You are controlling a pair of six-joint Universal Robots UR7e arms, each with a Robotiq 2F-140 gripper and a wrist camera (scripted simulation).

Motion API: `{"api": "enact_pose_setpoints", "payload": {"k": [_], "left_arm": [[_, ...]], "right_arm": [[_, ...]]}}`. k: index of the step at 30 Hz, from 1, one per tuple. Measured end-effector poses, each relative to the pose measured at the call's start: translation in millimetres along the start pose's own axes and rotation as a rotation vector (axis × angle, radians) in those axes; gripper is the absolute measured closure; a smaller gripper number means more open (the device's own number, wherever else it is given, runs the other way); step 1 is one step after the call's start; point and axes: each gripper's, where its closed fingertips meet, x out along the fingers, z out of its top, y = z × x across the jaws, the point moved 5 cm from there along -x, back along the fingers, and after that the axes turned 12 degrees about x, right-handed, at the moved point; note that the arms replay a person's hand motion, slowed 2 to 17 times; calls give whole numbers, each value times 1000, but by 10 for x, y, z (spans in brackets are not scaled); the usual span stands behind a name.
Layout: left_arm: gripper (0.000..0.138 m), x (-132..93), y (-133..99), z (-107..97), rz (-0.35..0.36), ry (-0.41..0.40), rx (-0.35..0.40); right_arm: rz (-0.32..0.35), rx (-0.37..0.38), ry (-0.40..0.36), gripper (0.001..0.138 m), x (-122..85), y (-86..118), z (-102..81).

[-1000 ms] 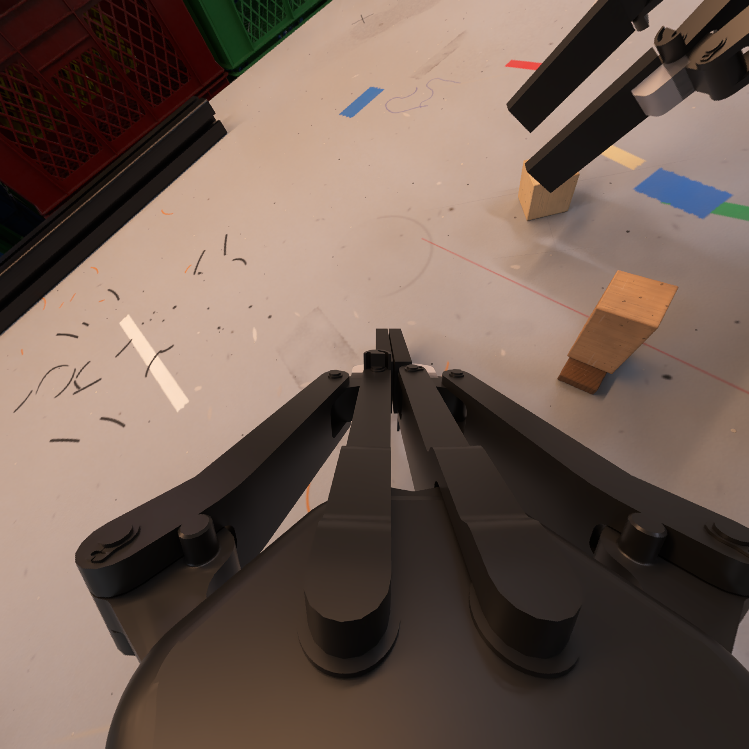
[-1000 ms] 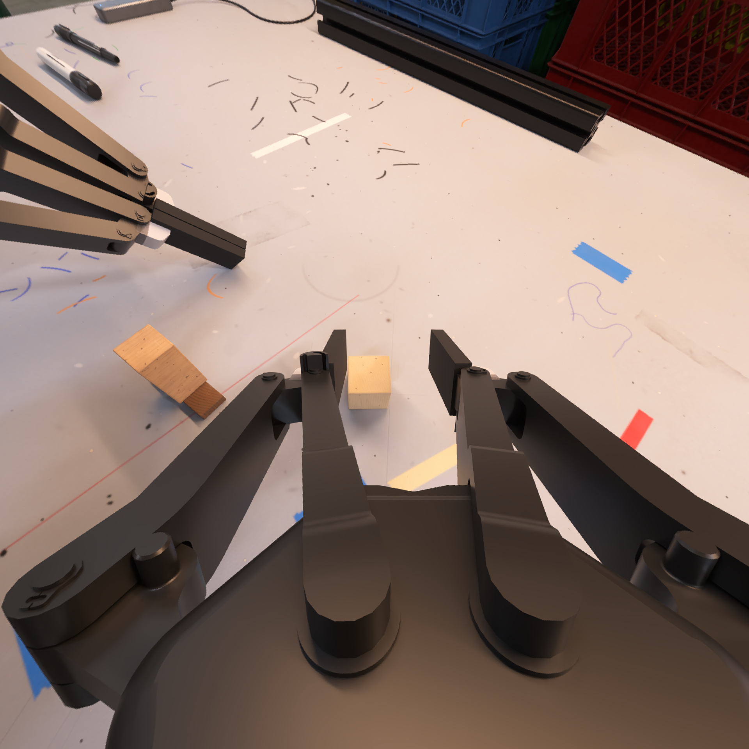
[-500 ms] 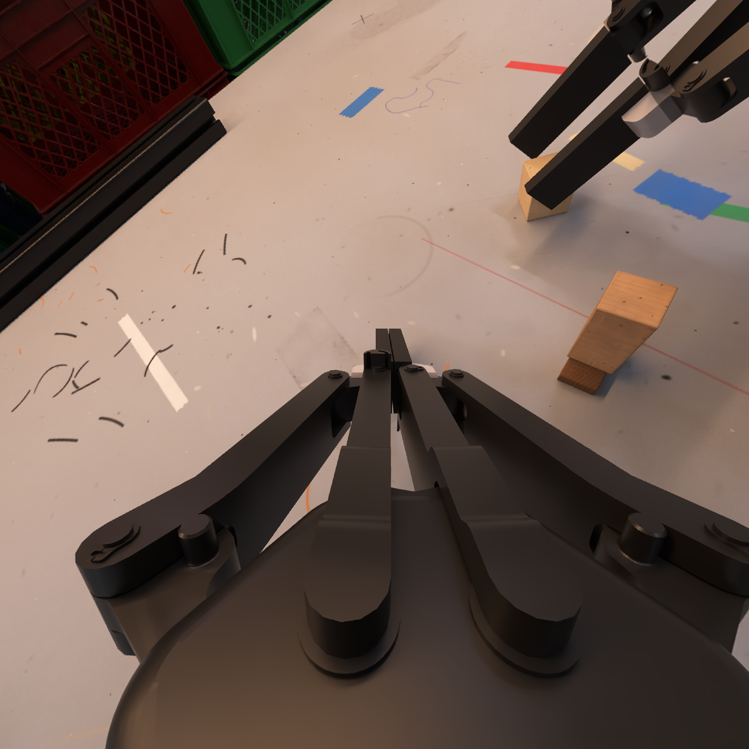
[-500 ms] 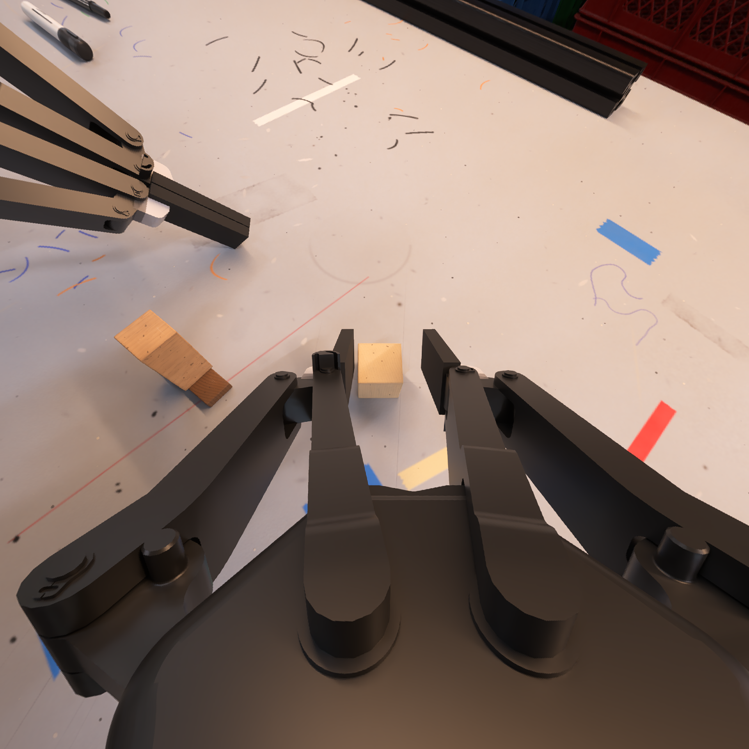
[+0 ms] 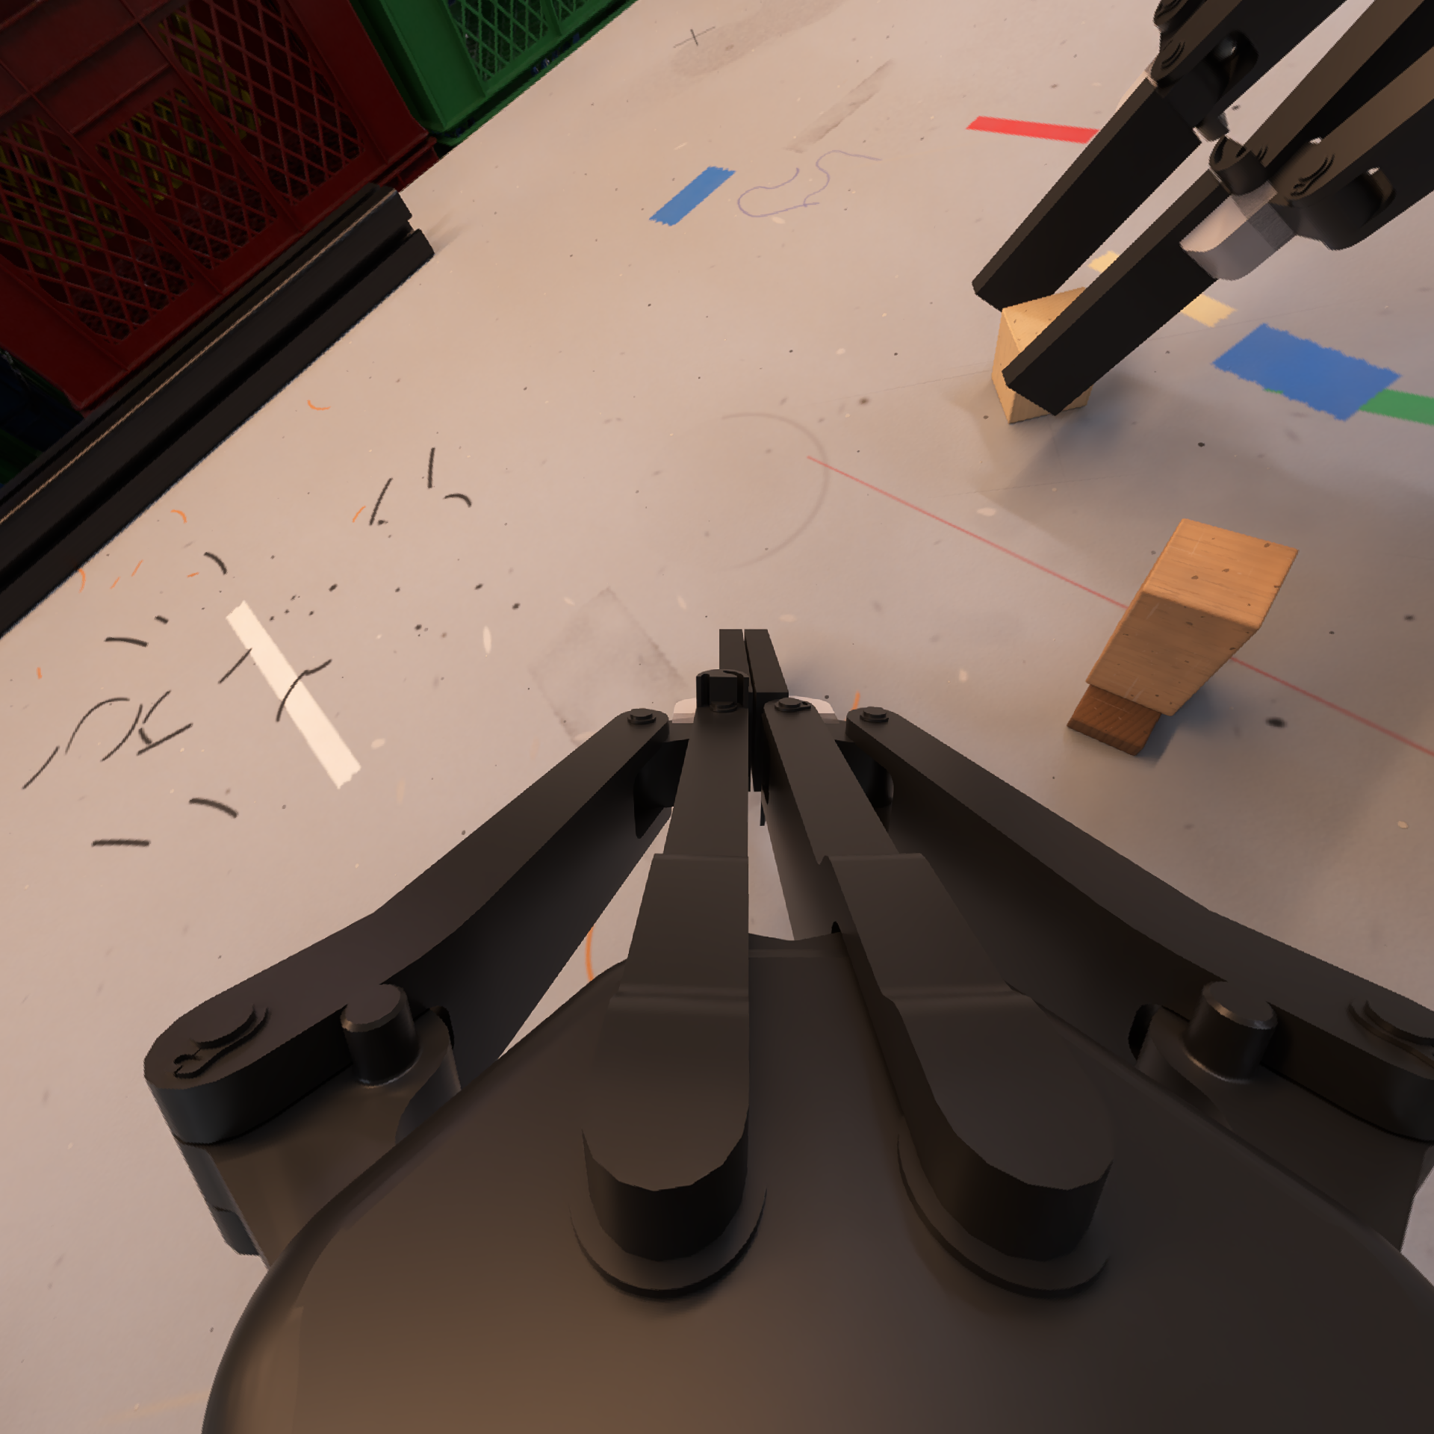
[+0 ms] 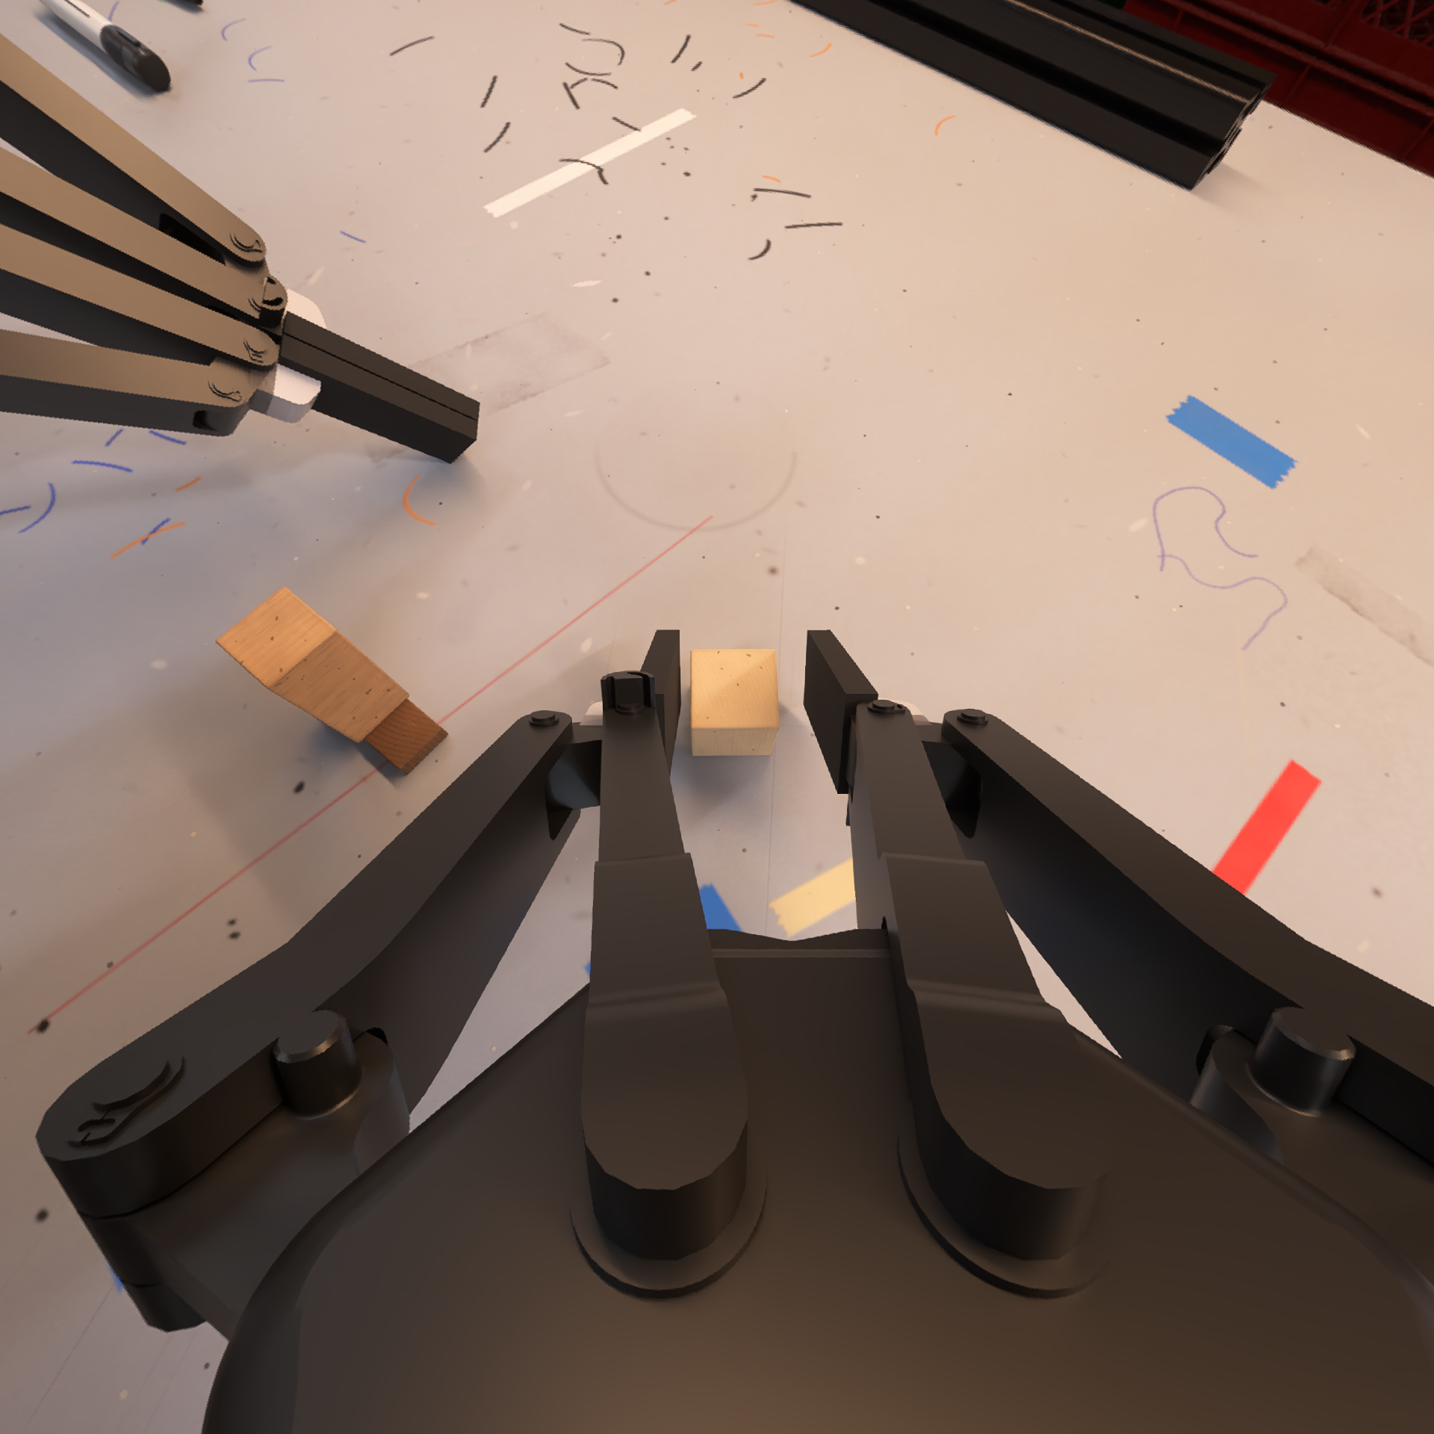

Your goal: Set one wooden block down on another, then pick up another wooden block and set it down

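Observation:
A pale wooden cube sits on the table between the fingers of my right gripper, which is open around it with gaps on both sides. The cube also shows in the left wrist view, partly behind the right gripper's fingers. A tan wooden block stands on a darker brown block to the left; this stack shows in the left wrist view too. My left gripper is shut and empty, low over the table; it also shows in the right wrist view.
A black rail runs along the table's far side before a red crate and a green crate. A marker pen lies at the far left. Tape strips in blue, red and white mark the table.
My right gripper has come down and forward, so its open fingers now straddle the pale cube. The left gripper and the stacked blocks have not moved.

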Motion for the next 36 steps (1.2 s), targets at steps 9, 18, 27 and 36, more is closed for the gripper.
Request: {"api": "enact_pose_setpoints", "payload": {"k": [9,18,27,36], "left_arm": [[138,0,-1,0,1,0,1],[138,0,-2,1,2,1,3],[138,0,-2,1,2,1,3],[138,0,-3,2,4,1,5]], "right_arm": [[15,9,-7,97,-29,6,14],[13,7,13,97,-6,9,-7],[21,11,37,107,1,14,-34],[20,-6,10,111,-63,25,9]]}}
